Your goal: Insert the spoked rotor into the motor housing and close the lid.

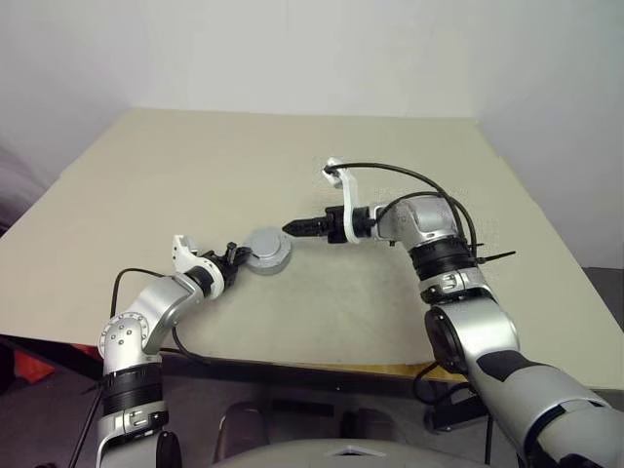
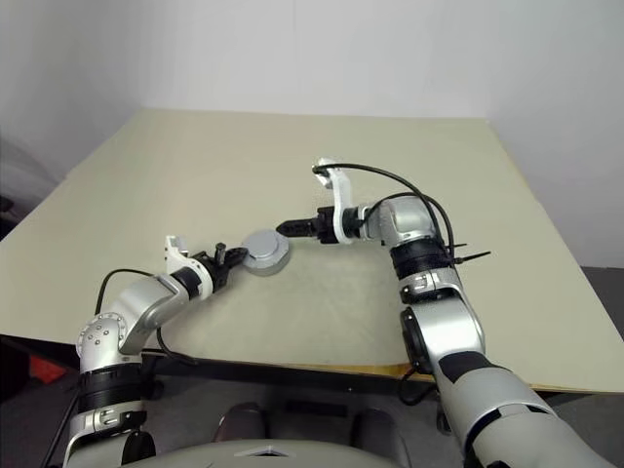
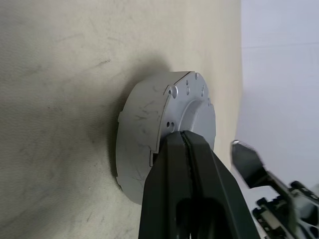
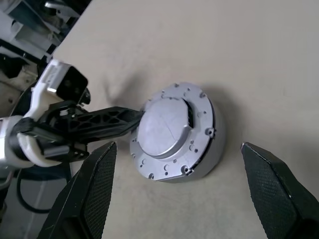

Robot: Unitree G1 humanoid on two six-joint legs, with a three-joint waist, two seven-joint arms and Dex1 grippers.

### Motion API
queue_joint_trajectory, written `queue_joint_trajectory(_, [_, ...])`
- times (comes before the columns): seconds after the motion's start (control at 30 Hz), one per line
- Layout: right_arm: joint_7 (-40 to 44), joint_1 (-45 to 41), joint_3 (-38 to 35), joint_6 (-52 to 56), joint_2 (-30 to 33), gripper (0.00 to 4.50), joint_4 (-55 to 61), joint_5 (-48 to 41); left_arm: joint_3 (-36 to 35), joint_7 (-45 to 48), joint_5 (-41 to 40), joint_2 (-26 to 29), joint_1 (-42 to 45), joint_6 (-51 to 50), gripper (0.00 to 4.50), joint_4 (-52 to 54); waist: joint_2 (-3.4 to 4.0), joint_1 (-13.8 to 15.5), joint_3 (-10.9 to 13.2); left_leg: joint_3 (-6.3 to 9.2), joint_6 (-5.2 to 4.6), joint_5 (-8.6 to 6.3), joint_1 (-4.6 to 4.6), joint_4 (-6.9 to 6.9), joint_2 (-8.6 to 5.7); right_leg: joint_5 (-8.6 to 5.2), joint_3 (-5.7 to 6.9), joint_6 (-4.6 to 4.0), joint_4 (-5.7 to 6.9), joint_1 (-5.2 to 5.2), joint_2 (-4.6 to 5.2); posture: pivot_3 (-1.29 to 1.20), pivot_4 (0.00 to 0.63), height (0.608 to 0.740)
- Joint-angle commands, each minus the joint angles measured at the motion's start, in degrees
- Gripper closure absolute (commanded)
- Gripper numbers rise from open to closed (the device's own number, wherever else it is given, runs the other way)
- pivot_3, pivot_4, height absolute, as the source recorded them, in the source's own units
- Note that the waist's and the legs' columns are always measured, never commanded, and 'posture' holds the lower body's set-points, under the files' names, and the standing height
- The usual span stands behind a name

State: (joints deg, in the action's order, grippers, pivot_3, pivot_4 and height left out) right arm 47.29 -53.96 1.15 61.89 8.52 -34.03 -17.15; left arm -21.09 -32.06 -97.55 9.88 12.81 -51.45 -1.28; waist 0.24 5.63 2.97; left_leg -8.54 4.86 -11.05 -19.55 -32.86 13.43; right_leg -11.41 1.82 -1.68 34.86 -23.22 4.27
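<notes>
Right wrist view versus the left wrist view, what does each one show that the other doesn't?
Right wrist view alone: the assembled motor's whole top face, the lid seated in the motor housing, and the left hand, shut, its tips against the lid's edge.

Left wrist view alone: the housing's scratched side wall standing on the table, seen edge-on.

Both: the closed motor, the beige table, and the right hand, open beside the motor.

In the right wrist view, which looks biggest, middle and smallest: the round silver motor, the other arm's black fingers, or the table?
1. The table, biggest.
2. The assembled motor housing with its lid on.
3. The left gripper, its shut black fingers touching the housing's edge. They look about as long as the housing is wide, so that order is unsure.
</notes>
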Motion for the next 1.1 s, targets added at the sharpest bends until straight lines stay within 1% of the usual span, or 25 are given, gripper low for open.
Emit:
queue_joint_trajectory(0.03, [-3.0,-1.4,-1.5,-0.2,-1.2,0.02,-0.3,-1.1,1.6,-0.3,0.0,0.1,-0.6,-0.2,4.50,0.6,0.00,0.0,0.0,0.00,0.01,0.00,0.00,0.00,0.00,0.00,0.00,0.00,0.00,0.00,0.00,0.00,0.000,0.740])
queue_joint_trajectory(0.27, [-5.3,-1.2,-1.3,-2.1,-2.6,0.02,0.2,-1.2,1.7,-0.4,0.0,0.7,-0.7,0.1,4.50,0.7,0.00,0.0,0.0,0.00,0.01,0.01,0.00,-0.01,0.01,-0.02,0.00,0.04,0.00,0.00,0.00,0.00,0.000,0.740])
queue_joint_trajectory(0.47, [-8.6,-1.6,-2.2,-2.0,-2.3,0.02,-3.8,-0.5,1.9,-0.3,0.0,1.1,-0.6,0.2,4.50,0.6,-0.03,0.0,0.0,0.00,0.02,0.01,0.00,-0.02,0.00,0.00,0.00,0.03,0.01,0.01,0.00,0.00,0.000,0.740])
queue_joint_trajectory(0.7, [-9.0,-2.7,-4.9,2.7,-2.2,0.02,-9.1,-2.7,2.3,0.0,0.3,1.9,-0.7,-0.1,4.50,0.4,-0.02,-0.1,0.0,0.00,0.02,0.01,0.00,-0.05,0.01,0.03,0.00,-0.03,0.04,0.01,0.00,0.00,0.000,0.740])
queue_joint_trajectory(0.9, [-8.7,-2.6,-7.1,9.7,-3.3,0.02,-8.0,-6.0,2.5,0.2,0.6,2.1,-1.0,-0.1,4.50,0.5,-0.03,-0.1,0.0,0.00,0.02,0.01,0.00,-0.08,0.02,0.04,0.00,-0.04,0.05,0.01,-0.01,0.00,0.000,0.740])
queue_joint_trajectory(1.1, [-12.2,-2.4,-9.4,9.2,-5.8,0.02,-8.6,-6.9,2.6,0.2,0.7,2.3,-1.3,0.1,4.50,1.1,-0.03,0.0,0.0,0.01,0.03,0.02,0.00,-0.10,0.03,0.04,0.00,-0.05,0.09,0.01,-0.01,0.00,0.000,0.740])
